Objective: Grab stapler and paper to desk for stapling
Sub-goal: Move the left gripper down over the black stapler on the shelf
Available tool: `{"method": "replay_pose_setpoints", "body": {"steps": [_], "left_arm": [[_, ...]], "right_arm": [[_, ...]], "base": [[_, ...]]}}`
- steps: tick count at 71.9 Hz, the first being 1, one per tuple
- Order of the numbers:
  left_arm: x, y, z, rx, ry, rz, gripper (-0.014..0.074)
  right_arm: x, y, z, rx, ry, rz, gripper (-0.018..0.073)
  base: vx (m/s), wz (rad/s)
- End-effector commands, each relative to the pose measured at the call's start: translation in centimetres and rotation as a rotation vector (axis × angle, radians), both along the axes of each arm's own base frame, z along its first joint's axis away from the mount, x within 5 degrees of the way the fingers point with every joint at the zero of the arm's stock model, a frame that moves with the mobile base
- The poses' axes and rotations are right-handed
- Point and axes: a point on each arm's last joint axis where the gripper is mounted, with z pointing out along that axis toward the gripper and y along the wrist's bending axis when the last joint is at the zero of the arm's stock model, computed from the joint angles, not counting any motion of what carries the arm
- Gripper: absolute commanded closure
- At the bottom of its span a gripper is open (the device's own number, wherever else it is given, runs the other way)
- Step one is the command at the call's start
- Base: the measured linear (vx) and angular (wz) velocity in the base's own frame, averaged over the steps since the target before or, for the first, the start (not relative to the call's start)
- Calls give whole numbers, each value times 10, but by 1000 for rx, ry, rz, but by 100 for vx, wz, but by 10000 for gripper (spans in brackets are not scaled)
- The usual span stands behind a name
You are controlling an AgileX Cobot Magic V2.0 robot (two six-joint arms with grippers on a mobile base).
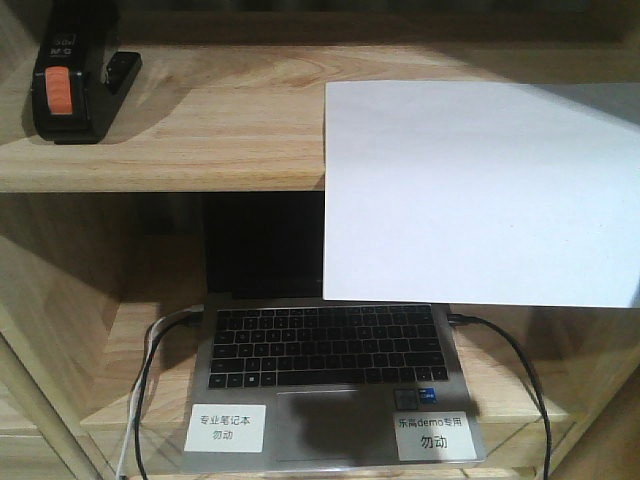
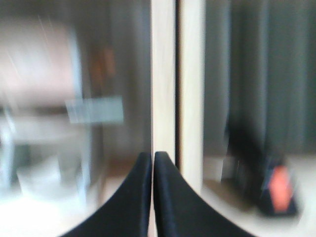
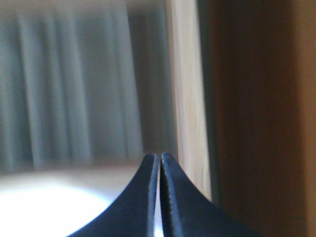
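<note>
Both my grippers are moving in front of the shelf (image 1: 200,150) before the pick-up. The left gripper (image 2: 153,158) has its fingertips pressed together, with nothing between them. The right gripper (image 3: 160,158) is drawn together the same way, only a thin pale slit showing between its fingertips.

The stapler (image 1: 75,85) sits on the board above the laptop (image 1: 330,370), up and to the laptop's left, orange patch facing out. The paper (image 1: 480,190) lies on that same board above the laptop's right side. Its front part hangs past the board's edge and covers the right of the laptop's screen. The desk is in none of my views.

I judge the stapler stiff, compact and of modest weight. Its smooth plastic could slip, so I would close across its two sides at mid-body, clear of the hinged top. The sheet looks nearly weightless and limp, and quick to crease. The overhanging edge above the laptop is where I would pinch it.
</note>
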Motion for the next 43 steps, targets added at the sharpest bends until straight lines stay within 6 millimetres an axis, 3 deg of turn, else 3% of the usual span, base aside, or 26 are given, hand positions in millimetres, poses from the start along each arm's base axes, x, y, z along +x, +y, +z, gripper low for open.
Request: {"method": "replay_pose_setpoints", "body": {"steps": [1,16,37,43], "left_arm": [[11,0,7,-27,16,-8,563],[19,-2,-3,-47,122,-21,368],[19,-2,-4,-35,141,-18,-136],[19,-2,-4,-35,141,-18,-134]], "right_arm": [[11,0,9,-18,-3,-6,538],[26,-1,4,-11,58,-3,378],[26,-1,4,-8,59,-2,-61],[26,-1,4,-8,59,-2,-149]], "base": [[0,0],[0,0],[0,0],[0,0]]}}
